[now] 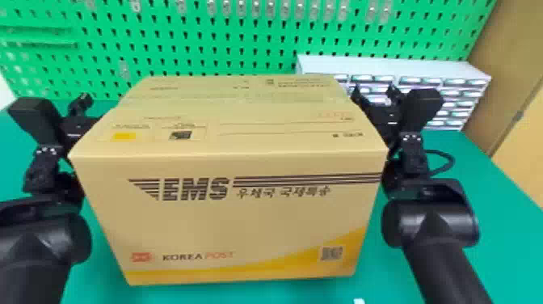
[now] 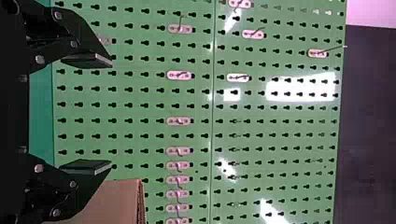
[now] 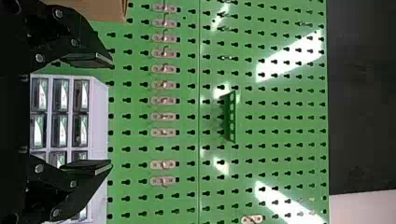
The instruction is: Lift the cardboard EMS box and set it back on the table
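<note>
Green pegboard [image 1: 182, 52] fills the far side, green tabletop [image 1: 501, 226] spreads below, and centre stage is the EMS box [image 1: 242, 226], between the two arms! Top face up, its big lettered side squarely to the robot, long axis running left to right; whether its base touches the table, I can't tell. On its left side, close in, sits the left gripper [image 1: 78, 121]; on its right, close to that side, the right gripper [image 1: 373, 91]. Over to the left wrist view, and the left gripper [image 2: 111, 113] has its fingers wide, nothing between the pads. Same story in the right wrist view: the right gripper [image 3: 112, 113] stands wide too, nothing gripped. Room to move? Green surface shows beyond the right arm out to the table's right edge. Far right, the drawer cabinet [image 1: 392, 66] stands behind the box's far right corner.
</note>
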Action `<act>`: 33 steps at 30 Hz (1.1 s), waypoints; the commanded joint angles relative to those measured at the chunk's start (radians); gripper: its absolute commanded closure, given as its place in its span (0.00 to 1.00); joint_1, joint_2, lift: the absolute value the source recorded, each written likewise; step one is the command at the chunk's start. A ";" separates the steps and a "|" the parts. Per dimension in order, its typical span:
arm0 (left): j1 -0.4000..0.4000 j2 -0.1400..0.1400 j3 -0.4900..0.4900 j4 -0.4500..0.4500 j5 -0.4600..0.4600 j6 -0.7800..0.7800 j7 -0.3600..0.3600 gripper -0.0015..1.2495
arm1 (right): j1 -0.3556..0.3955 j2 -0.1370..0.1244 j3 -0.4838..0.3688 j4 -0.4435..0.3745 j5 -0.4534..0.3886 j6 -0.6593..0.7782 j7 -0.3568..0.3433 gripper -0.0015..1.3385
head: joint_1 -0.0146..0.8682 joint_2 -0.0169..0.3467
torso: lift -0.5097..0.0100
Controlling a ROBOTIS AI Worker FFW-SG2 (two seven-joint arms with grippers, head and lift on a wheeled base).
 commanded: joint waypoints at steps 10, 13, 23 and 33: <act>0.015 0.000 0.007 0.005 -0.005 0.002 0.009 0.39 | 0.018 0.002 -0.011 0.009 0.010 0.014 0.000 0.37 | 0.78 0.00 | 0.80; 0.018 0.000 0.007 0.014 -0.005 0.002 0.011 0.39 | 0.024 0.002 -0.014 0.014 0.012 0.020 0.000 0.37 | 0.78 0.00 | 0.80; 0.031 -0.001 0.007 0.055 -0.005 0.002 0.011 0.39 | 0.041 0.002 -0.026 0.040 0.013 0.029 0.000 0.37 | 0.78 0.00 | 0.80; 0.038 0.000 0.006 0.092 -0.005 0.002 0.011 0.39 | 0.058 0.000 -0.029 0.060 0.010 0.033 0.000 0.37 | 0.78 0.00 | 0.80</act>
